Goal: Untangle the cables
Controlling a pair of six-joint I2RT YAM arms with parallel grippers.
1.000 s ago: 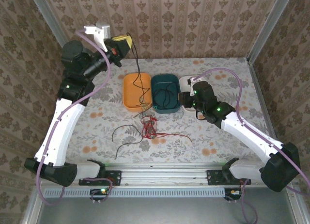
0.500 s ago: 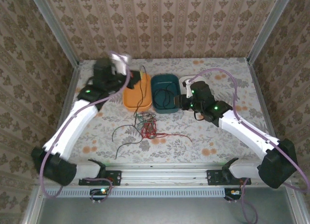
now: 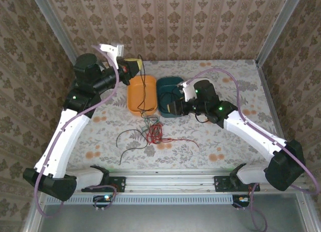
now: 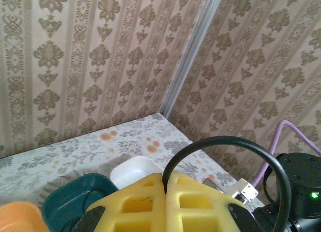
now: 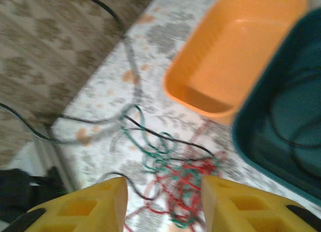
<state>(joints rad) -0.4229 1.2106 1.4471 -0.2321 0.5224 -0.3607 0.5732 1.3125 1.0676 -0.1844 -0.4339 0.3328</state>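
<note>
The cables lie as a red, green and black tangle point(image 3: 153, 131) on the floral table, in front of the trays; the right wrist view has the tangle point(image 5: 185, 177) blurred. My left gripper point(image 3: 131, 66) is raised at the back left and shut on a black cable point(image 3: 143, 89) that hangs down into the orange tray point(image 3: 134, 99). In the left wrist view the yellow fingertips point(image 4: 145, 202) pinch that black cable point(image 4: 225, 139), which arcs to the right. My right gripper point(image 3: 174, 109) hovers at the teal tray point(image 3: 170, 84); its jaws point(image 5: 163, 202) stand open and empty.
A white tray point(image 3: 190, 84) sits right of the teal one. Another black cable point(image 5: 288, 136) lies inside the teal tray point(image 5: 301, 66). A loose black strand point(image 3: 125, 139) and a red strand point(image 3: 183, 140) trail out from the tangle. Patterned walls close in the table.
My left arm dipped over the orange tray and rose again, still shut on the black cable. My right gripper moved left over the teal tray and its jaws opened wider.
</note>
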